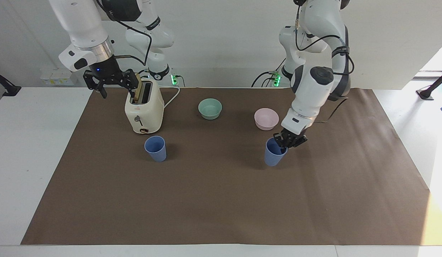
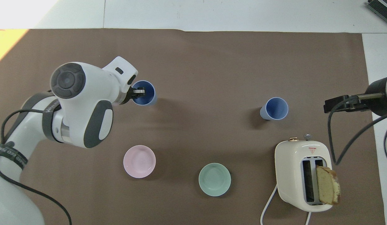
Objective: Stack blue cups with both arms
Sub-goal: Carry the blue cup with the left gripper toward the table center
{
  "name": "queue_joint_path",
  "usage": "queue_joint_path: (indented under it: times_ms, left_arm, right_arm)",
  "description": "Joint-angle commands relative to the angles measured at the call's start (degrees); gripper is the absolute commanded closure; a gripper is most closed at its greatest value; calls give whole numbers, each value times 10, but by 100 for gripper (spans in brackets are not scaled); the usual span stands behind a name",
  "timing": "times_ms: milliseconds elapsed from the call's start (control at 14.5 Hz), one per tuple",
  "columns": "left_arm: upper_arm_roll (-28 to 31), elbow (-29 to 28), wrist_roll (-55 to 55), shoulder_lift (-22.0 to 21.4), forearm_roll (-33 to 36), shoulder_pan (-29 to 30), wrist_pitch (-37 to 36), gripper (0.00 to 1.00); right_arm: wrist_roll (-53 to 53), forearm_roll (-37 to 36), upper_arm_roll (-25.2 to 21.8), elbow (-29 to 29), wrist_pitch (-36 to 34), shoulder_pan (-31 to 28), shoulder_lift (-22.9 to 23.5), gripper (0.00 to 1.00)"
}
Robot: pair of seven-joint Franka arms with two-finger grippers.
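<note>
My left gripper (image 1: 285,141) (image 2: 139,92) is shut on the rim of one blue cup (image 1: 274,155) (image 2: 147,93), with one finger inside it and one outside. The cup hangs mouth up and slightly tilted over the brown mat (image 1: 221,203), a little past the pink bowl (image 1: 266,118). The other blue cup (image 1: 155,148) (image 2: 274,108) stands upright on the mat, just farther from the robots than the toaster (image 1: 144,110). My right gripper (image 1: 112,84) hangs open and holds nothing. It is raised above the mat's edge at the right arm's end, well above the toaster's top.
The cream toaster (image 2: 301,175) has a slice of bread (image 2: 327,184) sticking out of one slot and a white cord trailing toward the robots. A teal bowl (image 1: 210,108) (image 2: 214,179) and the pink bowl (image 2: 139,161) sit near the robots' edge of the mat.
</note>
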Motion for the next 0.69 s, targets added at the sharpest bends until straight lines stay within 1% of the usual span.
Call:
queue_joint_path:
  times_ms: [0, 206, 344, 412, 481, 550, 619]
  left_arm:
    - [11, -1, -66, 20, 11, -58, 36, 100]
    - [10, -4, -92, 38, 11, -97, 43, 100]
    - [10, -11, -93, 36, 10, -112, 43, 100]
    - [10, -13, -92, 37, 10, -115, 45, 99]
    - [9, -15, -93, 41, 10, -117, 44, 93]
    - [10, -16, -93, 42, 10, -119, 43, 73]
    - [10, -13, -90, 43, 9, -117, 37, 48]
  right_arm:
    - [-14, 12, 1, -8, 5, -7, -9, 0]
    - [-15, 12, 1, -8, 5, -7, -9, 0]
    - [-14, 12, 1, -8, 5, -7, -9, 0]
    - [-15, 12, 1, -8, 5, -7, -9, 0]
    - [-15, 12, 1, -8, 5, -7, -9, 0]
    - [-15, 12, 1, -8, 5, -7, -9, 0]
    - [-15, 12, 1, -8, 5, -7, -9, 0]
